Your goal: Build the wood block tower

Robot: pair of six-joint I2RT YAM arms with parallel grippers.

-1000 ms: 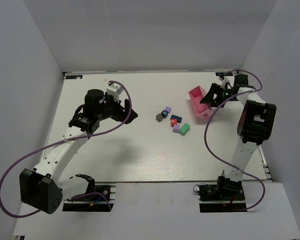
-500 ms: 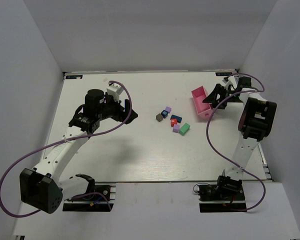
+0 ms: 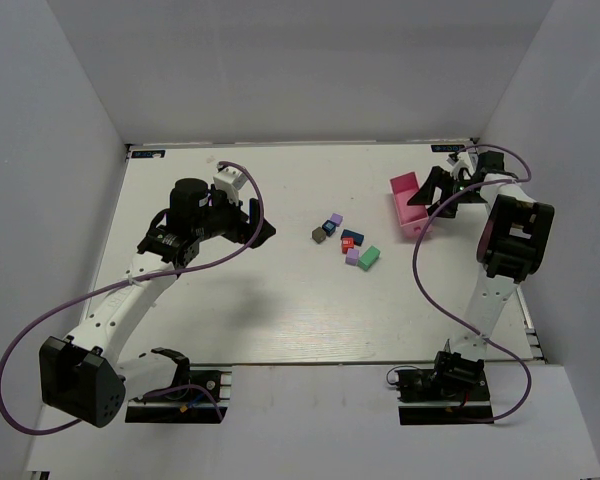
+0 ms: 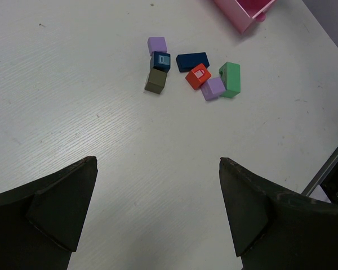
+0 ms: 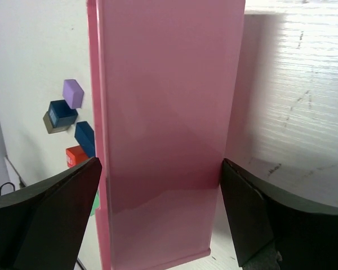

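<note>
The wood blocks lie loose in a small cluster (image 3: 345,240) at the table's middle: purple (image 4: 156,44), blue (image 4: 160,61), dark grey (image 4: 155,80), dark blue (image 4: 192,61), red (image 4: 198,76), a second purple (image 4: 213,88) and green (image 4: 230,79). None is stacked. My left gripper (image 3: 263,228) (image 4: 158,161) is open and empty, above bare table left of the cluster. My right gripper (image 3: 427,195) (image 5: 159,163) is closed on the pink tray (image 3: 405,190) (image 5: 163,112) at the far right, one finger on each long side. Some blocks show left of the tray in the right wrist view (image 5: 73,93).
White walls enclose the table on the left, back and right. The pink tray's corner shows at the top of the left wrist view (image 4: 245,11). The table's right edge (image 4: 327,163) runs well away from the blocks in that view.
My right gripper has carried the pink tray a little to the right, away from the blocks. The left arm and the blocks have not moved.
</note>
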